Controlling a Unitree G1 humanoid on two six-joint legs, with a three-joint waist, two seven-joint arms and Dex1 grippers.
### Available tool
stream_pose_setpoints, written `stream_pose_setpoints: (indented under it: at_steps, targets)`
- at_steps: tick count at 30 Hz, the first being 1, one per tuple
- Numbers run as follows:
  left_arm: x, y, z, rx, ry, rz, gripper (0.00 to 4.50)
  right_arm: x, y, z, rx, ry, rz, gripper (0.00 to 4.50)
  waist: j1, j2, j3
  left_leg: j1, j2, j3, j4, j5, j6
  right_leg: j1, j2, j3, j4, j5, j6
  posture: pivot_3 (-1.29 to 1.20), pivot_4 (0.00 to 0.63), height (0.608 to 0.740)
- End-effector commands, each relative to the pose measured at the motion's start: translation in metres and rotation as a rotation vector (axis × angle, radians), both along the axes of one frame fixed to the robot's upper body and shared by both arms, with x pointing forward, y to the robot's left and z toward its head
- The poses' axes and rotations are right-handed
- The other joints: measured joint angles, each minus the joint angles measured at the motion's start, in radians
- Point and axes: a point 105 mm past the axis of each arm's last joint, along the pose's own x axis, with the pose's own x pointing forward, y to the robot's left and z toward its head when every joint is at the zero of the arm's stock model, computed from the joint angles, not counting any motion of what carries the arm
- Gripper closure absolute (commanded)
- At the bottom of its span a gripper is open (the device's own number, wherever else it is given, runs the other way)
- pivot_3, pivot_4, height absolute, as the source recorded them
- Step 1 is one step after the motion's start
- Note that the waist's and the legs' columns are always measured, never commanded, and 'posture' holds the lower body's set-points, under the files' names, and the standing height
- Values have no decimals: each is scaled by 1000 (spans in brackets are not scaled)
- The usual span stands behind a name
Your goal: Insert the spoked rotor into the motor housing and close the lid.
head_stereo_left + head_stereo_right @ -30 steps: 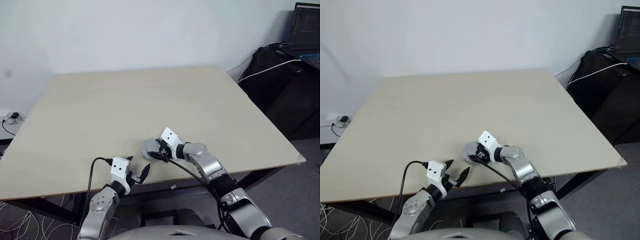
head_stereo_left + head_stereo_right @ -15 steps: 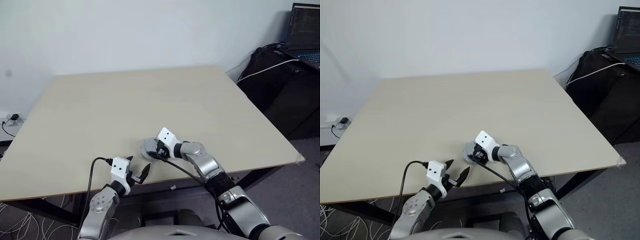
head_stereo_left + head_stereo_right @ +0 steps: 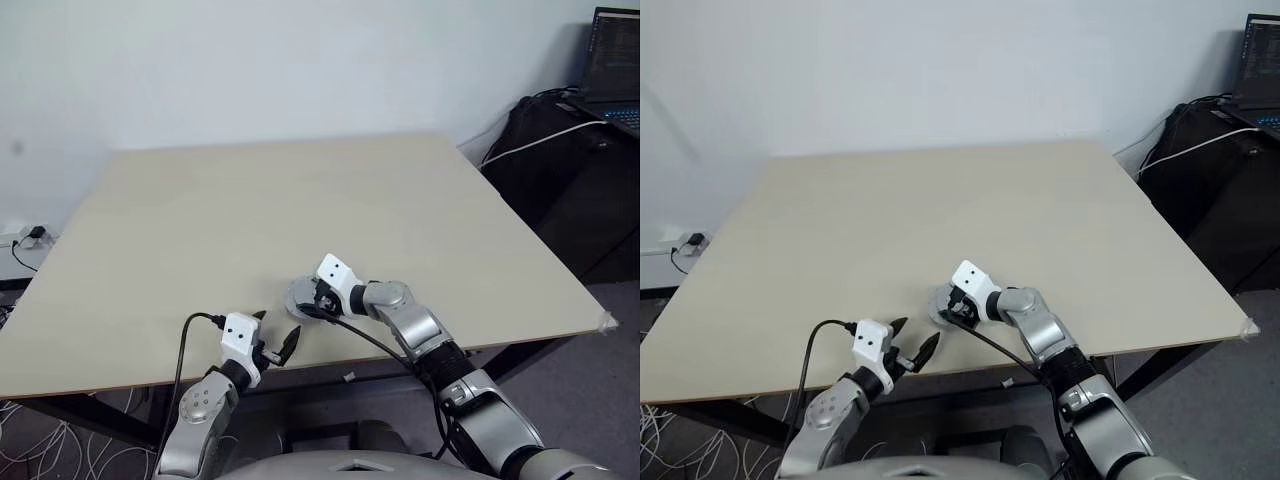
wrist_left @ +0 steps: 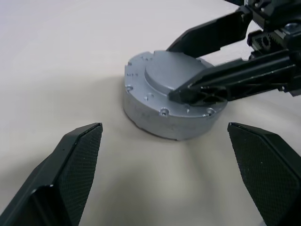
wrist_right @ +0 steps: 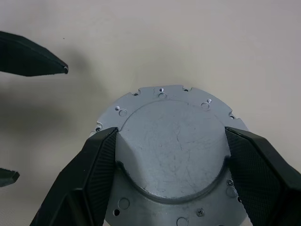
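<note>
The motor housing sits on the table near the front edge as a round grey metal puck, with the lid lying flat and closed on top. My right gripper reaches over it from the right. Its two black fingers press against opposite sides of the lid's raised centre disc. My left gripper hangs open just in front of the housing at the table's front edge, a short gap away and holding nothing. The spoked rotor is hidden.
The wide beige table stretches away behind the housing. Its front edge runs right under my left gripper. Off the table at the back right stand a dark desk with a laptop and a white cable.
</note>
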Motion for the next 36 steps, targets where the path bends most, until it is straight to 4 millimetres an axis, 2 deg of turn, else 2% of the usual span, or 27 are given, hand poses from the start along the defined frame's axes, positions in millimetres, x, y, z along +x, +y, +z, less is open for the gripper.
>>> stream_pose_setpoints:
  at_steps: [1,6,10,15,20,27,36]
  targets:
    - [16,7,19,4,-78,12,0,-7,-11,-18,-71,57,-12,1271,0,0,0,0,0,0,0,0,0,0,0,0,0,0,0,0,0,740]
    - [47,33,36,-159,-38,181,0,-7,-12,-18,-73,53,-18,1271,0,-1,-1,0,0,0,0,0,1,0,0,0,0,0,0,0,0,740]
    - [58,37,34,-201,37,200,1246,-6,-12,-18,-73,48,-22,1271,-1,-2,-2,0,0,0,0,2,3,0,0,0,0,0,1,0,0,740]
    - [68,34,26,-213,137,197,2897,-5,-11,-17,-70,45,-23,1271,0,-3,-2,0,-1,-1,0,2,4,1,0,0,0,0,1,0,0,740]
    - [76,28,29,-242,190,177,4482,-5,-10,-16,-68,42,-25,1271,-1,-4,-2,1,-1,-1,0,1,2,1,0,0,0,0,1,0,0,740]
    - [81,17,31,-233,268,90,4482,-4,-10,-16,-68,40,-25,1271,-2,-4,-2,1,-1,-1,-1,1,2,1,1,0,0,0,1,0,0,740]
    - [75,-4,37,-288,379,-76,4482,-5,-8,-16,-66,40,-21,1271,-4,-4,-2,2,-1,-1,-1,1,1,1,1,0,0,0,1,0,0,740]
